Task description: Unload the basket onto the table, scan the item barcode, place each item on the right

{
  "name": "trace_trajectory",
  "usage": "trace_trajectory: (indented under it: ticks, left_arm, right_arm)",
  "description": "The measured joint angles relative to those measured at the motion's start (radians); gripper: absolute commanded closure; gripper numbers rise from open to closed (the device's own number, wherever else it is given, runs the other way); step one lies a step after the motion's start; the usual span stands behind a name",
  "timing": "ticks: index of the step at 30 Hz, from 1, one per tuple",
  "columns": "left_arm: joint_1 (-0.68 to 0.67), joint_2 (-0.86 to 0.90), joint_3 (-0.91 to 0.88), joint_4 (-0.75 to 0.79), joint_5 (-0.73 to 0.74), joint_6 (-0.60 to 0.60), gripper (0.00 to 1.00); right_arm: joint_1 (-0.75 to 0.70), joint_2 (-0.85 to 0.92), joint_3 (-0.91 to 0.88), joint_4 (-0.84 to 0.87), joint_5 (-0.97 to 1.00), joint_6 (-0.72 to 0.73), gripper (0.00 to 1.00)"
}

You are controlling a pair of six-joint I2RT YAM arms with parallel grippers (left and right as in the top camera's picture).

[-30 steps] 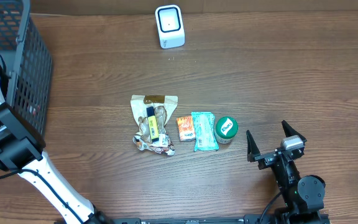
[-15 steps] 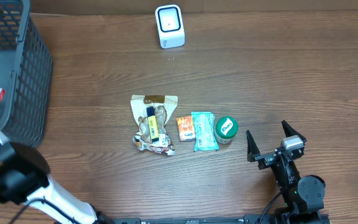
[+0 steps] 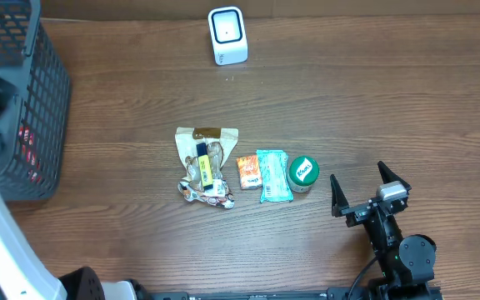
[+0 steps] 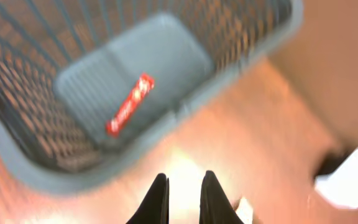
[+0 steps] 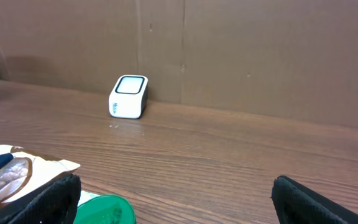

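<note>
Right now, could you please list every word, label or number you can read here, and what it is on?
No text can be read.
Round green lid: white logo, too small.
Red stick in grey mesh basket: white lettering, blurred.
White box-shaped scanner: small dark mark, unreadable.

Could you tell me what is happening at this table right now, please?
The left end effector hangs shut and empty above the grey basket's edge; a red packet lies inside. The right end effector waits open at the table's near edge. A snack bag, orange packet, teal packet and green-lidded jar lie mid-table, untouched; the white scanner stands at the back.
</note>
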Motion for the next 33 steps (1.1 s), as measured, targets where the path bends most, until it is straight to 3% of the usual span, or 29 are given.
trace_trajectory:
  ticks: [6,8,9,10,11,13,18,20,28,33]
  left_arm:
    - [-0.092,0.032,-0.089,-0.004,-0.113,-0.026,0.94]
    - [-0.078,0.043,-0.102,0.037,-0.133,-0.030,0.87]
    - [-0.062,0.048,-0.104,0.077,-0.145,-0.032,0.78]
    - [-0.058,0.050,-0.106,0.103,-0.150,-0.035,0.58]
    - [-0.032,0.050,-0.106,0.137,-0.153,-0.031,0.46]
    - [0.002,0.050,-0.106,0.205,-0.157,-0.021,0.27]
    - [0.112,0.056,-0.106,0.349,-0.163,0.039,0.21]
    - [0.134,0.076,-0.105,0.364,-0.159,0.067,0.28]
    - [0.219,0.381,-0.106,0.324,-0.079,0.184,0.24]
    - [0.252,0.541,-0.106,0.306,-0.003,0.252,0.27]
  right_arm:
    - [0.000,0.000,0.000,0.000,0.000,0.000,0.00]
    - [0.000,0.000,0.000,0.000,0.000,0.000,0.00]
    - [0.000,0.000,0.000,0.000,0.000,0.000,0.00]
    - [0.000,0.000,0.000,-0.001,0.000,0.000,0.00]
    - [0.000,0.000,0.000,0.000,0.000,0.000,0.00]
    - [0.000,0.000,0.000,0.000,0.000,0.000,0.00]
    - [0.000,0.000,0.000,0.000,0.000,0.000,0.00]
    - [0.000,0.000,0.000,0.000,0.000,0.000,0.00]
    - [0.000,0.000,0.000,0.000,0.000,0.000,0.00]
    - [0.000,0.000,0.000,0.000,0.000,0.000,0.00]
